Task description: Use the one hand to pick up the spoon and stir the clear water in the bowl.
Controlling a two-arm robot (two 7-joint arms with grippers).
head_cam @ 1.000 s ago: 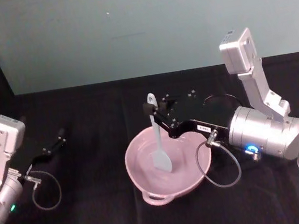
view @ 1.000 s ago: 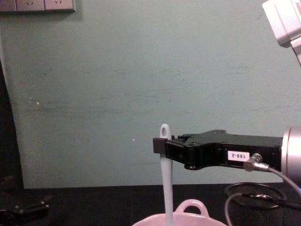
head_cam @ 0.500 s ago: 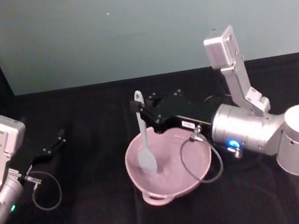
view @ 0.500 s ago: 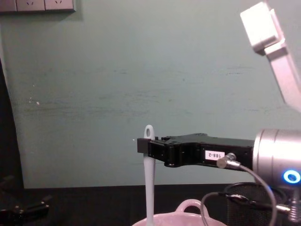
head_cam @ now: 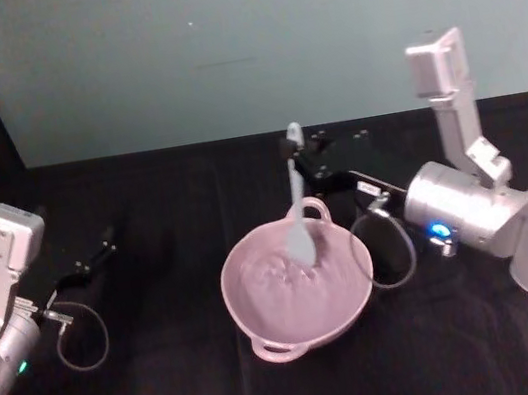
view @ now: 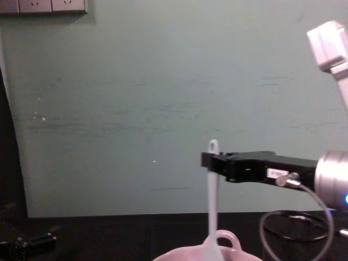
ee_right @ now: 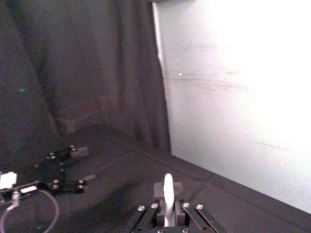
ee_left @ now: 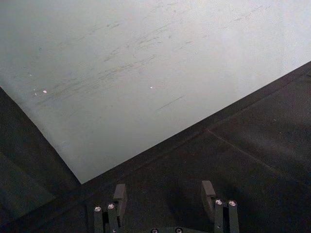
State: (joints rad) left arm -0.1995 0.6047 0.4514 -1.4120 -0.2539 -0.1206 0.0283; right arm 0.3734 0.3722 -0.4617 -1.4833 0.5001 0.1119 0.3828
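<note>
Head: right gripper [head_cam: 296, 159] clamps spoon [head_cam: 298, 224] upright, blade in pink bowl [head_cam: 245, 307], far side; left gripper [head_cam: 94, 256] parked well apart.
Left wrist: its fingers [ee_left: 119, 194] spread wide, empty.
Right wrist: spoon [ee_right: 167, 183] handle pinched.
Chest: spoon [view: 212, 206] vertical, blade at loop handle [view: 231, 235].

Left claw [ee_left: 164, 187], jaws apart, above black tabletop [ee_left: 252, 145]; pale green wall [ee_left: 146, 58] beyond.

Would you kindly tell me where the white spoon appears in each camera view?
Head: spoon upright at centre, blade in the bowl, held by the right gripper.
Chest: spoon low, right of centre.
Right wrist: spoon bottom centre, between the jaws.
Left wrist: left gripper, jaws open, over black cloth.
Shared landmark: the teal wall.
</note>
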